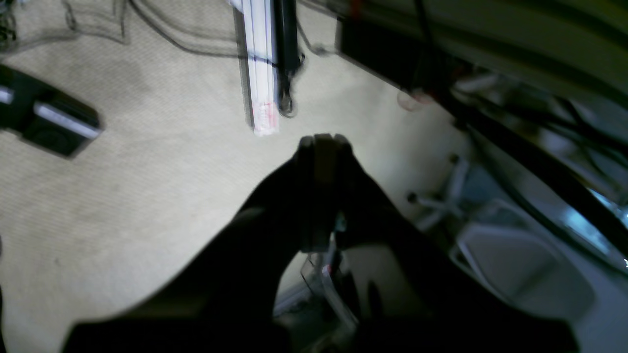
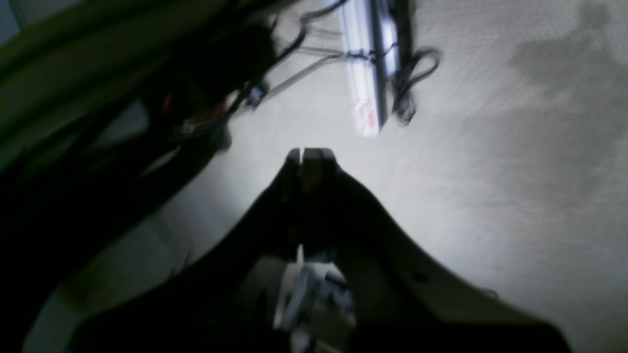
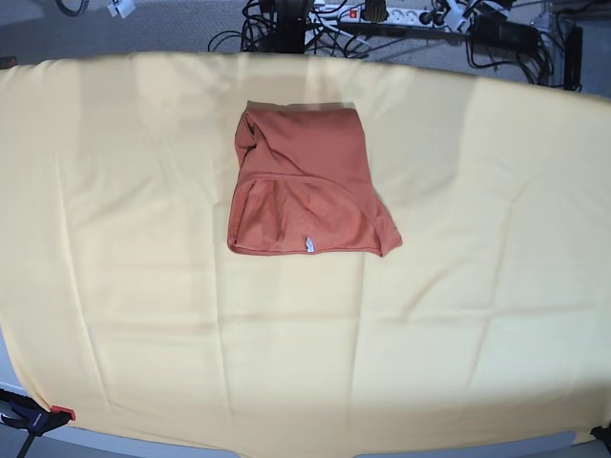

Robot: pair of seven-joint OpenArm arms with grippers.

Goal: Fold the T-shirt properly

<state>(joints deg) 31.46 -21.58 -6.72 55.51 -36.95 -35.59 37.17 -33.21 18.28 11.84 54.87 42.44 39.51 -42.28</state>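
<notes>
In the left wrist view, the left claw (image 1: 324, 139) is seen pressed together on nothing, hung over carpeted floor (image 1: 147, 186) beside the rig; no shirt is in sight.

In the right wrist view, the right claw (image 2: 310, 153) is likewise closed and empty above the floor.

In the base view, the T-shirt (image 3: 305, 183) lies folded compactly on the yellow-draped counter (image 3: 477, 315), well apart from both claws. The folding is judged essentially done; at most a loose flap at the shirt's lower right corner would need tidying.

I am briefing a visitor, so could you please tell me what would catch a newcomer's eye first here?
The rust-orange T-shirt stands out, lying folded in a compact bundle toward the far middle of the pale yellow cloth, with its small white tag at the near edge. Neither arm appears over the cloth in the base view.
</notes>
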